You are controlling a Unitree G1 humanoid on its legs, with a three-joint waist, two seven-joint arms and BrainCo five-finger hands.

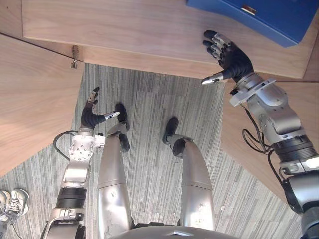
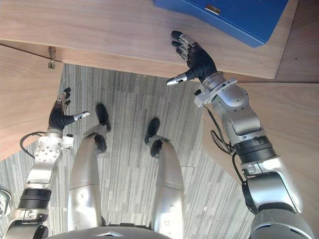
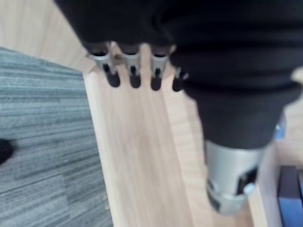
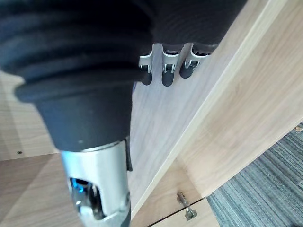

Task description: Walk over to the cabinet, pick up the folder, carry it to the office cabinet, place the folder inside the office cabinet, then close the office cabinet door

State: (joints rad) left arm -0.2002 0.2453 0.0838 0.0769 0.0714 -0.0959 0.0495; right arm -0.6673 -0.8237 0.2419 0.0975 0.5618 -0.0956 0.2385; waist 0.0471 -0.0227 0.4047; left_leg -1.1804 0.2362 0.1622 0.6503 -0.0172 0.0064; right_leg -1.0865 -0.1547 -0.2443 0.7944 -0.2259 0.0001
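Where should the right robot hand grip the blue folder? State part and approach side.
Likely its near edge, from the robot's side: the blue folder lies flat on the cabinet top, that thick edge facing the open right robot hand.

Bright, even light lies over the pale wooden cabinet [image 1: 149,30] and grey carpet [image 1: 149,99]

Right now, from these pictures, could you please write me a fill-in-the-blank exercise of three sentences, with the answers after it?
1. The folder lying on the wooden cabinet top is ____ in colour.
2. The right hand, fingers straight above the cabinet top, holds ____.
3. The hand hanging low over the grey carpet is the robot's ____.
Answers: blue; nothing; left hand.
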